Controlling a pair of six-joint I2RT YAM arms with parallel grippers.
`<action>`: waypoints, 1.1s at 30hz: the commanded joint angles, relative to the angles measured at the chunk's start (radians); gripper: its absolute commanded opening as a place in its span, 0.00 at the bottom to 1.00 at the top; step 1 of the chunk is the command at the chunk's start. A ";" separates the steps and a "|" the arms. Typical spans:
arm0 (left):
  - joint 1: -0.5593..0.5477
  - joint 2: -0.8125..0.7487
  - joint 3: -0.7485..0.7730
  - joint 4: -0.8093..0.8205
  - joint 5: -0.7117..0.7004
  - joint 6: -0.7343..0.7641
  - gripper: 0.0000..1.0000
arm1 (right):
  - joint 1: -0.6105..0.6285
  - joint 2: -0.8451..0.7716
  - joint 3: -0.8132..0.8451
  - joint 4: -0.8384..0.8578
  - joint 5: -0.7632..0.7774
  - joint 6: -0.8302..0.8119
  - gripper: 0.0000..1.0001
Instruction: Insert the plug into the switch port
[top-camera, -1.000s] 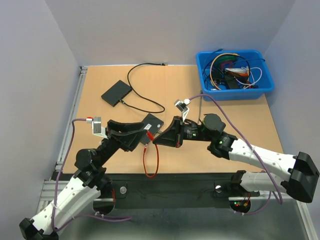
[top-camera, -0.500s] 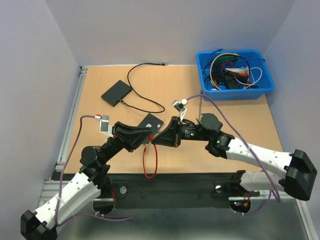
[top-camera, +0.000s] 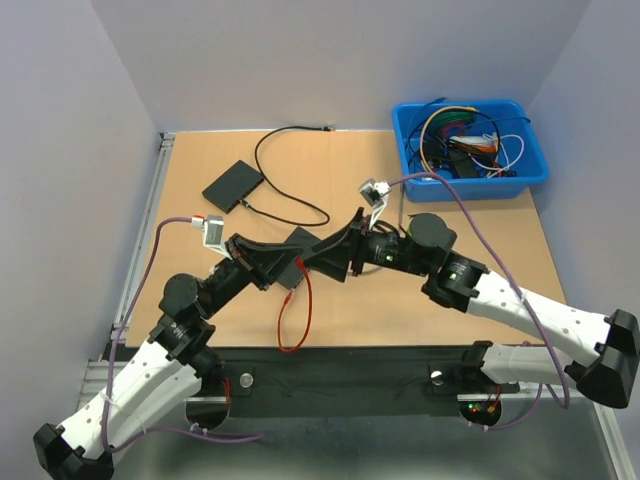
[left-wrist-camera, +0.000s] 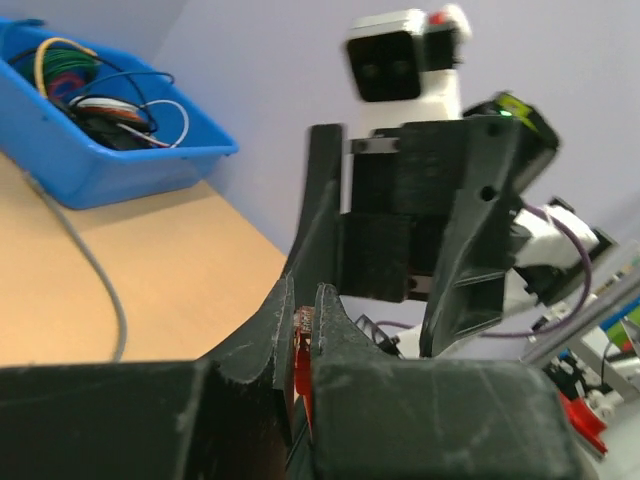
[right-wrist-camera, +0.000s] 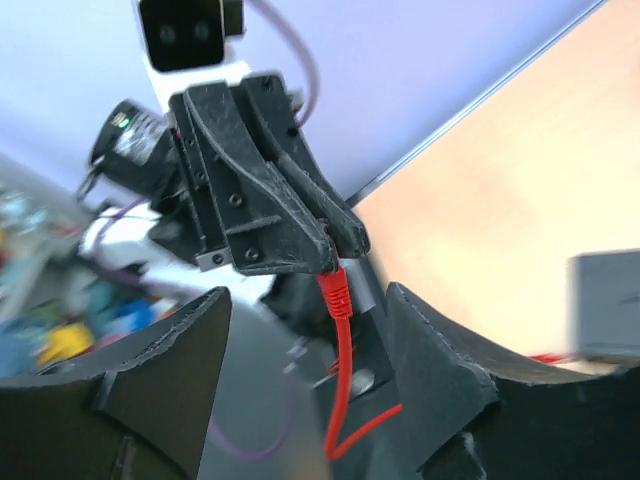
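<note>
The red plug (right-wrist-camera: 335, 290) is pinched between the shut jaws of my left gripper (right-wrist-camera: 325, 255), and its red cable (top-camera: 297, 315) hangs in a loop towards the table's near edge. My right gripper (right-wrist-camera: 320, 370) stands open around the cable just below the plug, without touching it. In the top view the left gripper (top-camera: 292, 265) and right gripper (top-camera: 318, 262) meet tip to tip above the black switch (top-camera: 300, 238), which they partly hide. The left wrist view shows the plug (left-wrist-camera: 303, 340) between its closed fingers. The switch port is not visible.
A second black box (top-camera: 232, 185) with a thin black cable (top-camera: 285, 170) lies at the back left. A blue bin (top-camera: 470, 150) full of cables stands at the back right. A grey cord (top-camera: 402, 205) lies on the table beside the bin.
My left gripper has closed on the red plug and my right gripper has opened and let it go. Both grippers have shifted slightly towards the back of the table.
</note>
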 joint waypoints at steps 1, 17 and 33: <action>-0.001 0.038 0.148 -0.217 -0.146 0.012 0.00 | 0.029 -0.080 0.093 -0.237 0.318 -0.207 0.61; -0.007 0.155 0.194 -0.402 -0.324 -0.118 0.00 | 0.398 0.219 0.326 -0.468 0.972 -0.426 0.47; -0.007 0.158 0.202 -0.408 -0.337 -0.077 0.00 | 0.404 0.167 0.317 -0.431 1.056 -0.407 0.53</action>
